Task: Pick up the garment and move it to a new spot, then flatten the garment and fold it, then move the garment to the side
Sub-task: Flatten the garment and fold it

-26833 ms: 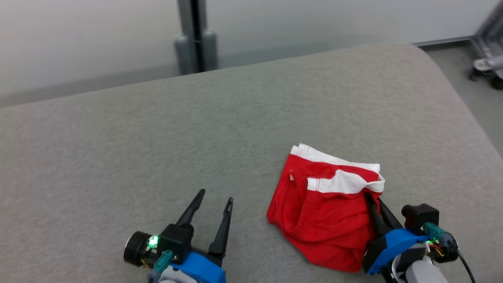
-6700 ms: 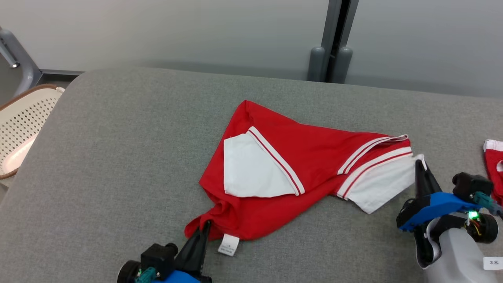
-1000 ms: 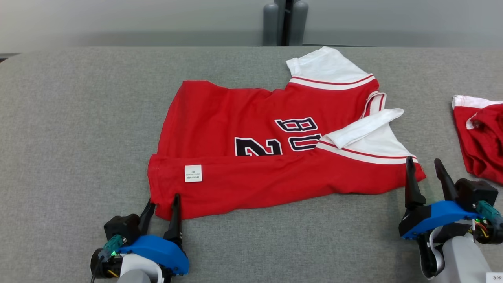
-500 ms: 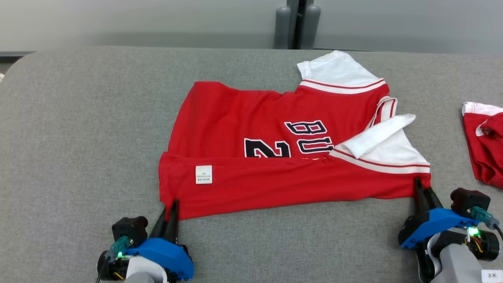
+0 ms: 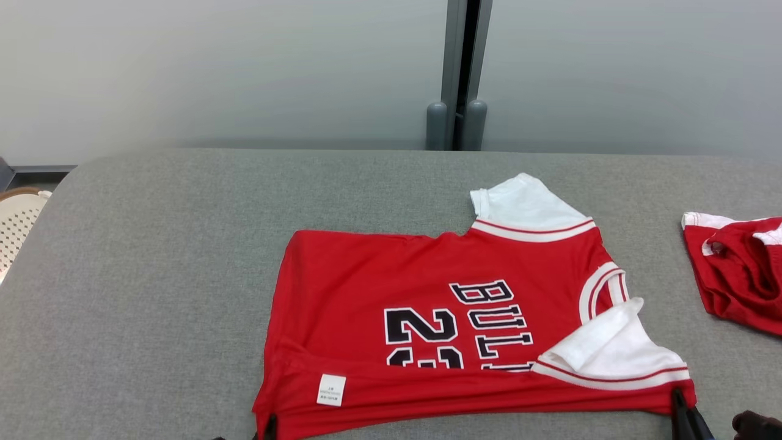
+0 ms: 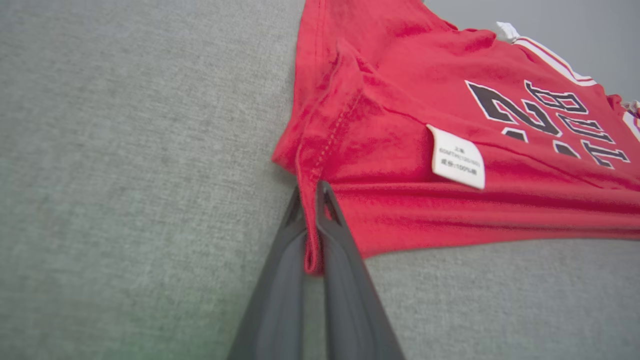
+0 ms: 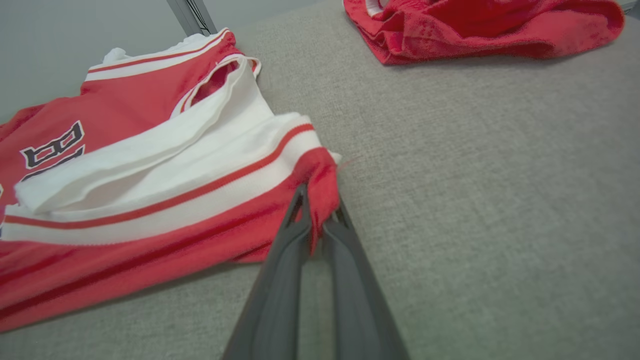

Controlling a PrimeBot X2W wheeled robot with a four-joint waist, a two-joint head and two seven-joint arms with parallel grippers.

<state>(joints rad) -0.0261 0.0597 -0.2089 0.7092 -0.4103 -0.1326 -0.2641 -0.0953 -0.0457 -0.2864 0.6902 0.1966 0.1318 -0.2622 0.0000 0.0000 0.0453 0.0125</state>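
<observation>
While the jersey (image 5: 427, 318) lies spread on the grey tabletop (image 5: 153, 244), front up with its black number and lettering showing, both claws grip its near edge. It lies sideways to the robot, hem toward the left and neck and sleeves toward the right.

The left claw (image 6: 312, 192) is pinched tight on the red hem corner. In the left wrist view a fold of stitched hem runs down between its two dark fingers (image 6: 280, 290), which stand almost together. Just beside that grip a white care label (image 6: 457, 156) sits on the near strip of cloth, which is turned back over the body of the shirt.

The right claw (image 7: 317, 202) is likewise closed on cloth. It nips the red corner just below the white, red-striped near sleeve (image 7: 150, 165), which is doubled over on itself. The far sleeve (image 5: 528, 205) lies flat at the jersey's far edge.

A second red garment (image 5: 739, 275) with white trim lies crumpled on the tabletop, well apart to the right. Off the tabletop's left end there is what looks like a pale perforated basket (image 5: 15, 226), though little of it can be made out.
</observation>
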